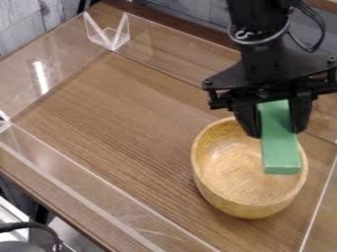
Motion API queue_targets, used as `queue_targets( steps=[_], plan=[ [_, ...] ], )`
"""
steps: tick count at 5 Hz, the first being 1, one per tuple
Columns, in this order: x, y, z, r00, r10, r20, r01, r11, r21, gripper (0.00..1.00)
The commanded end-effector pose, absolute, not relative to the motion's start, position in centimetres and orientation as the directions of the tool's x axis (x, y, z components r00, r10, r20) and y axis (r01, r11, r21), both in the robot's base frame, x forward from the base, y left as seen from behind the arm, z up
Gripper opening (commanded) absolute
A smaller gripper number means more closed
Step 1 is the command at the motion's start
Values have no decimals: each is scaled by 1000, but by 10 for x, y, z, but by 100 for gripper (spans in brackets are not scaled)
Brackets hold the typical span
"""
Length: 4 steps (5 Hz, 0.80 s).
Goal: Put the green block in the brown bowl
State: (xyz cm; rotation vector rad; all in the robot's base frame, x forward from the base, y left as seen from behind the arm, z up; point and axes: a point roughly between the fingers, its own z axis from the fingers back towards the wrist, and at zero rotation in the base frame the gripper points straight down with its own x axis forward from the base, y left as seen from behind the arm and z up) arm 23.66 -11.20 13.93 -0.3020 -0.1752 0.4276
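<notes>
The green block [281,140] hangs lengthwise from my gripper [273,110], whose black fingers are shut on its upper end. Its lower end reaches down over the right inner part of the brown bowl [232,183], close to the far right rim. Whether the block touches the bowl's inside I cannot tell. The round light wooden bowl stands on the wooden table at the lower right, its left and near inside bare.
A clear plastic wall [79,187] runs around the wooden tabletop [118,108], along its left, near and far edges. A small clear folded stand [108,30] sits at the far left corner. The black arm [261,30] rises above the bowl.
</notes>
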Motion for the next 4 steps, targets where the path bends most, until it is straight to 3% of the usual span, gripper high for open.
queue_targets(
  steps=[1, 4],
  plan=[
    [245, -112, 149, 891, 434, 137, -365, 862, -353, 0],
    [250, -110, 147, 891, 429, 151, -355, 863, -360, 0]
  ],
)
